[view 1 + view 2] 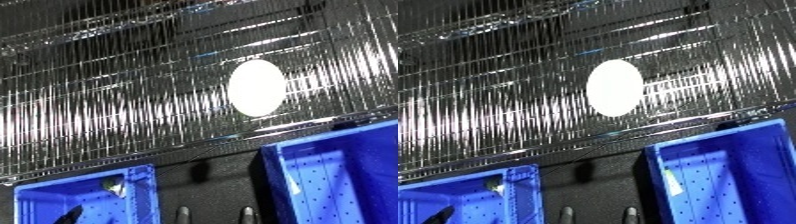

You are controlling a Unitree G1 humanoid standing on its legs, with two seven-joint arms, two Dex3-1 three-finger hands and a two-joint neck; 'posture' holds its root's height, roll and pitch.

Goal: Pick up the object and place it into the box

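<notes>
fingertips poke up at the bottom edge, between your two blue bins; you cannot tell which hand they belong to or whether it is open or closed. left bin and right bin sit below a wire shelf. white oval object rests on that shelf.

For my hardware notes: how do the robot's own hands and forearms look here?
Very little shows. Of a hand, only two slim, dark, rounded tips rise at the lower edge, between the blue bins, and a dark part shows over the left bin. Which hand it is cannot be told. No forearm, cable or marking is visible.
</notes>
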